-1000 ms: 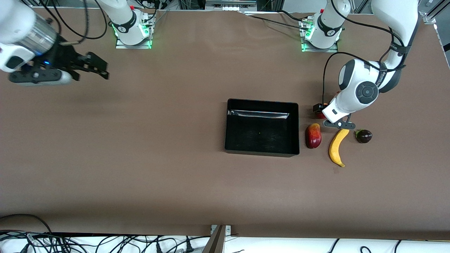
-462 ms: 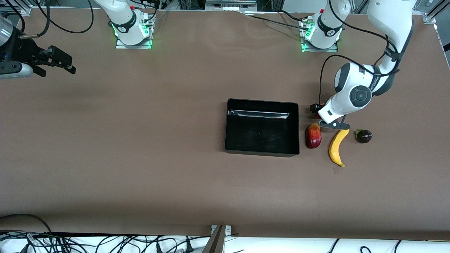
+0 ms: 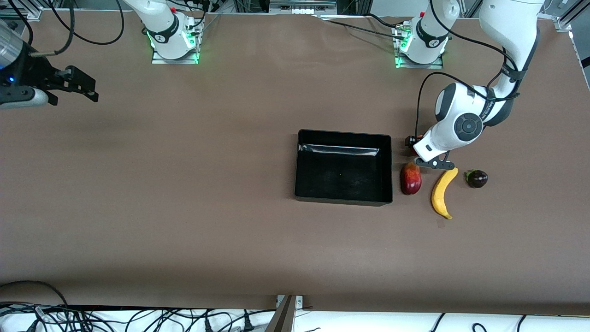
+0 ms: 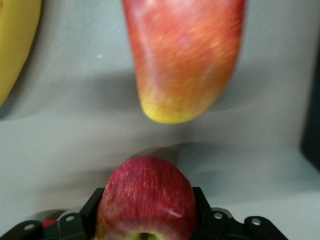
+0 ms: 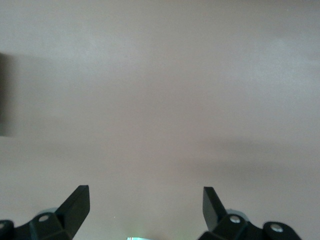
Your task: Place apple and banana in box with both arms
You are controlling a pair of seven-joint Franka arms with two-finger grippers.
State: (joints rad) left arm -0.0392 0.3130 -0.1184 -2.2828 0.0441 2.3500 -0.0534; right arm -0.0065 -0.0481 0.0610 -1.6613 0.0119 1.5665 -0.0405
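Take the box [image 3: 343, 167] as your landmark. Your left gripper [image 4: 147, 220] sits just beside its corner toward the left arm's end, its fingers [image 4: 85, 212] closed against the apple [image 4: 146, 200]. The mango [image 3: 410, 178] lies beside the box, the banana [image 3: 443, 193] next along, both nearer the front camera than the apple. Your right gripper [image 5: 146, 202] waits well apart from the box over bare table [image 3: 184, 230], jaws spread and empty.

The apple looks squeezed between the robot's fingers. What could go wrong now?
The left gripper has the apple between its fingers, low on the fruit, so it might slip when lifted. The mango and banana lie close beside it and could get bumped. The right gripper waits, open, over bare table.
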